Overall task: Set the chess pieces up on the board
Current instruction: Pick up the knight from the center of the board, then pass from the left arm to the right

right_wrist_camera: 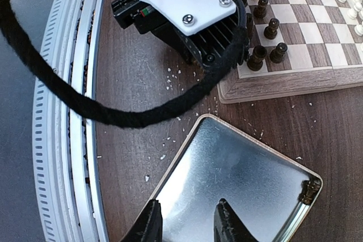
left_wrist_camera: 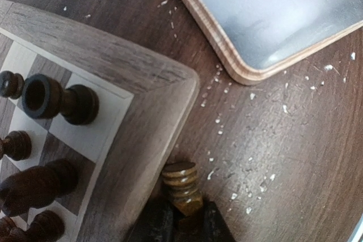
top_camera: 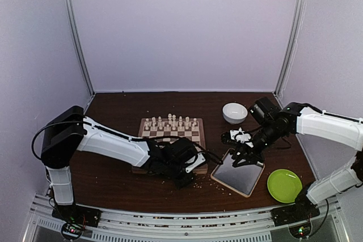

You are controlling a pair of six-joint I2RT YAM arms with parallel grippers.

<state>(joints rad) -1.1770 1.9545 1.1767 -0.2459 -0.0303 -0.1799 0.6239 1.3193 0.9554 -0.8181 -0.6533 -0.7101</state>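
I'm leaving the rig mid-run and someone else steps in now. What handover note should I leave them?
Left gripper: shut on a dark piece just off the board's near corner.
Right gripper: open, empty, over the metal tray.
Done: cream pieces lined up on the far rows; several dark ones on near squares.
To do: place the held piece, then the stray piece in the tray corner.

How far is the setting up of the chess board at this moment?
Done: cream pieces stand in the board's far rows; several dark pieces stand on the near side. In hand: the left gripper holds one brown piece beside the board corner. Left: a stray piece in the tray.
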